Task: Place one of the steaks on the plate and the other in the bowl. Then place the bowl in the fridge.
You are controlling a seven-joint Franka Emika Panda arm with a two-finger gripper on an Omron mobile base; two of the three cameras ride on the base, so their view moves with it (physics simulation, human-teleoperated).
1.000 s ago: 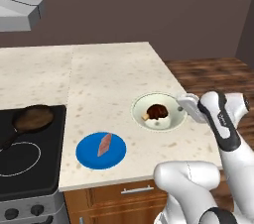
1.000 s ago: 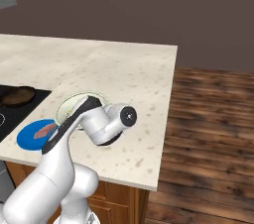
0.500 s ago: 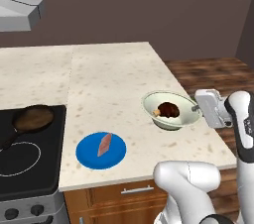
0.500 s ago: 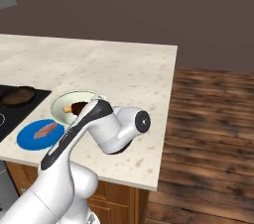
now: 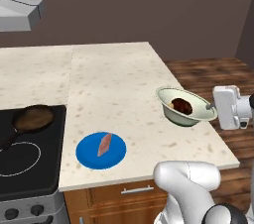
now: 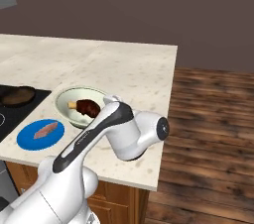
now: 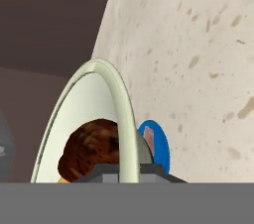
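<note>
My gripper [image 5: 214, 105] is shut on the right rim of the cream-white bowl [image 5: 193, 115], which hangs tilted just above the counter's right part. The dark brown drumstick [image 5: 181, 105] lies inside it. In the hand view the bowl's rim [image 7: 121, 119] runs edge-on between my fingers [image 7: 101, 172], with the brown drumstick [image 7: 92, 151] to its left. The pinkish steak [image 5: 104, 144] rests on the blue plate [image 5: 87, 154] near the counter's front edge. From the right base view, the bowl [image 6: 67, 100] sits partly behind my arm, beside the plate [image 6: 27, 138]. The fridge is out of view.
A black stovetop [image 5: 25, 163] with a dark brown pan [image 5: 32, 118] fills the counter's left end, under a grey range hood [image 5: 17, 7]. The counter [image 5: 114, 79] ends just right of the bowl, above wooden floor [image 6: 213, 119].
The bowl with the brown drumstick has come up off the counter and moved right toward the counter's edge, tilting, as my arm swung right. The plate and pink steak stayed put.
</note>
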